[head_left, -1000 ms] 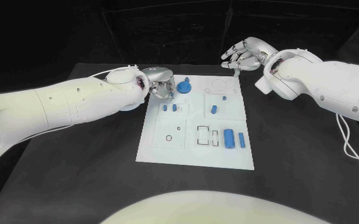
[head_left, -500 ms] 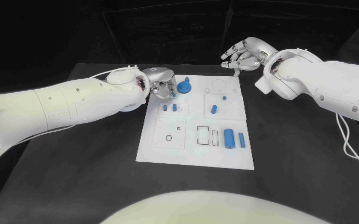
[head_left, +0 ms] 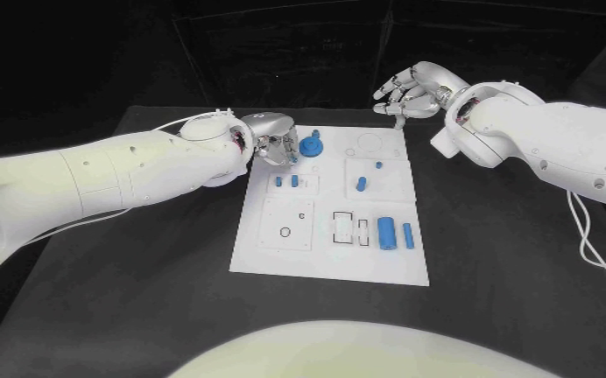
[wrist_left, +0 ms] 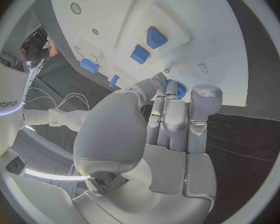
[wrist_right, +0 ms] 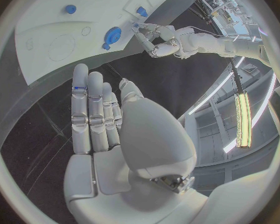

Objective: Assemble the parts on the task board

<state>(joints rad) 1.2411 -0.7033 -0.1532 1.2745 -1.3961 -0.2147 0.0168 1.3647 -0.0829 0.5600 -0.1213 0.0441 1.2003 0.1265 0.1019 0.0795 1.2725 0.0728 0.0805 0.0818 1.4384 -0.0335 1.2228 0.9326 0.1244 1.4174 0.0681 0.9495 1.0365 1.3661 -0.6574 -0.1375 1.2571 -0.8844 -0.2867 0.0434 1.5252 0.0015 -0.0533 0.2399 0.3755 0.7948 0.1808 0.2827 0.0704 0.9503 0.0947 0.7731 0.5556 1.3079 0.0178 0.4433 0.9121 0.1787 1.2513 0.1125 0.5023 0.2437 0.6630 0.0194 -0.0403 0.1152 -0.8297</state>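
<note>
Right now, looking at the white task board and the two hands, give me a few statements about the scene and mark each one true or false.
1. The left hand is at the far left corner of the white task board, beside the round blue disc part. True.
2. The right hand grips a blue part. False: it holds nothing and hangs beyond the board's far edge, fingers apart.
3. Two blue cylinders lie side by side in the board's near right area. True.
4. The task board sits on a wooden table. False: the table is black.
</note>
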